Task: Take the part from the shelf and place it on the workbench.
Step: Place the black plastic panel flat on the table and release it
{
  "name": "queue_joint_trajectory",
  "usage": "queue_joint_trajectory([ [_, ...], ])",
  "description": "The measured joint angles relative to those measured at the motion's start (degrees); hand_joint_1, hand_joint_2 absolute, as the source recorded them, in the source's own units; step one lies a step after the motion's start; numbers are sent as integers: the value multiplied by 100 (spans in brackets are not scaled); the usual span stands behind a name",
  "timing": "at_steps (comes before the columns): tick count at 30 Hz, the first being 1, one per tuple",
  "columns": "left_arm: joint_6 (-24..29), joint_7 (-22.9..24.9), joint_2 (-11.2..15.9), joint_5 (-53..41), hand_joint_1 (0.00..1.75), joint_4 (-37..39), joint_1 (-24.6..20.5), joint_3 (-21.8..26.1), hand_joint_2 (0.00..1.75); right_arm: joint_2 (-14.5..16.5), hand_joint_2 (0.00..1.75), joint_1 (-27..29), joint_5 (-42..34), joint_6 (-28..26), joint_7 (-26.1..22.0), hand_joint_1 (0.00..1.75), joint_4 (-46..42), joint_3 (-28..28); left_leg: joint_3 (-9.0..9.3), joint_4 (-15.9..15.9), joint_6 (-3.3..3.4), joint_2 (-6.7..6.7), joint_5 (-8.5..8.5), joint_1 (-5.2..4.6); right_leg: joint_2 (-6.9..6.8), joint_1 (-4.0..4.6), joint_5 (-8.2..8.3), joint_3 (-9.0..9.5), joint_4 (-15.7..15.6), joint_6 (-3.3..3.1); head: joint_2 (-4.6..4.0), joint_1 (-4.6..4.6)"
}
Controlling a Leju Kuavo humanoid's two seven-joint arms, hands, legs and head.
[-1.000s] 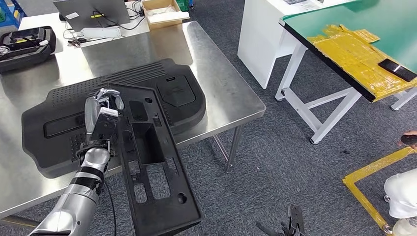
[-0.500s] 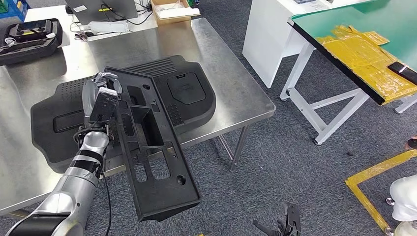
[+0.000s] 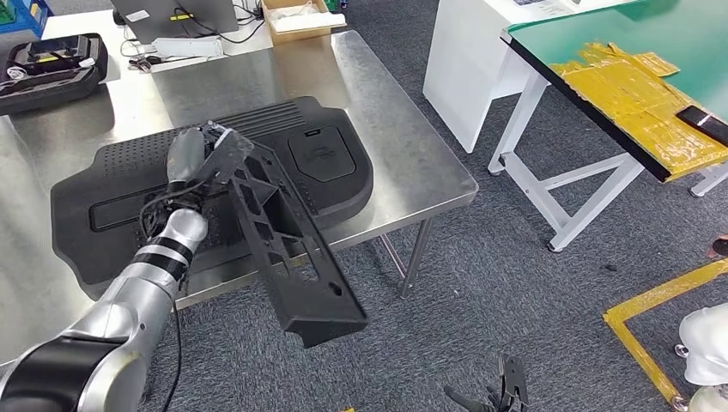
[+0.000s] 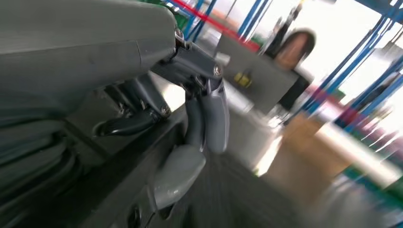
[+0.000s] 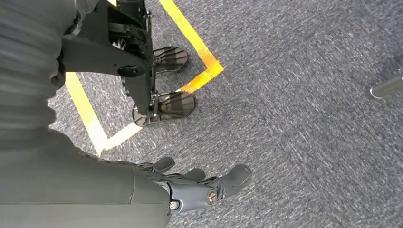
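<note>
The left hand (image 3: 191, 159) grips the top end of the part (image 3: 288, 240), a long black panel. The part tilts steeply, its top end above the mat (image 3: 103, 197) on the steel workbench (image 3: 403, 146), its low end hanging past the workbench's front edge. The right hand (image 5: 199, 183) hangs over carpet, fingers seemingly loose and holding nothing.

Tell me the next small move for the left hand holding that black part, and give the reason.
Probably carry the long black part further in over the steel workbench before lowering it. The left hand grips only its upper end, above the large black panel lying on the bench, while the part tilts steeply and its lower end hangs past the bench edge over the carpet. The right hand hangs idle.
</note>
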Motion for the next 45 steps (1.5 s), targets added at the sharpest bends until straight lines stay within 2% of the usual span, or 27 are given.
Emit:
queue_joint_trajectory([
  [2, -270, 503, -1, -378, 175, 289, -301, -187, 175, -8, 175, 1, 24, 12, 7, 0, 0, -9, 0, 0, 0, -2, 0, 0, -1, 0, 0, 2, 0, 0, 0, 1],
  [4, -467, 814, -2, -593, 175, 521, -557, -349, 175, -10, 175, 2, 39, 16, 8, 0, 0, -26, 0, 0, 0, -1, 0, 0, -1, 0, 0, 4, 0, 0, 0, 1],
  [10, -617, 1042, -2, -785, 175, 878, -875, -592, 175, -10, 175, 10, 62, 23, 14, 0, 0, -58, 2, 0, 0, -1, 1, 0, -1, 0, 0, 4, 0, 0, 0, -1],
  [15, -1091, 1651, -4, -1252, 175, 1080, -1142, -779, 175, -10, 175, 15, 108, 59, 30, 0, 0, -97, 3, -1, 0, -2, 1, 1, -2, 0, 0, 6, 0, 0, 0, -1],
  [18, -1286, 1847, -8, -1373, 175, 1176, -1293, -817, 175, -9, 175, 20, 133, 70, 40, 0, 1, -127, 4, -1, 2, 0, 3, 0, -1, 0, 1, 8, 0, 0, 0, -1],
  [36, -675, 1847, 89, -1642, 175, 1395, -1383, -756, 175, 42, 175, 41, 314, 100, 115, 0, 2, -179, 3, -1, 2, 6, 4, 3, 0, 3, 2, 8, 4, 0, 0, 0],
  [45, -249, 1529, 523, -1309, 175, 1519, -1389, -81, 175, 58, 175, 25, 522, 92, 192, 0, 2, -259, 1, -2, 0, 13, 5, 4, 9, 4, 2, -3, 14, -1, 0, -1],
])
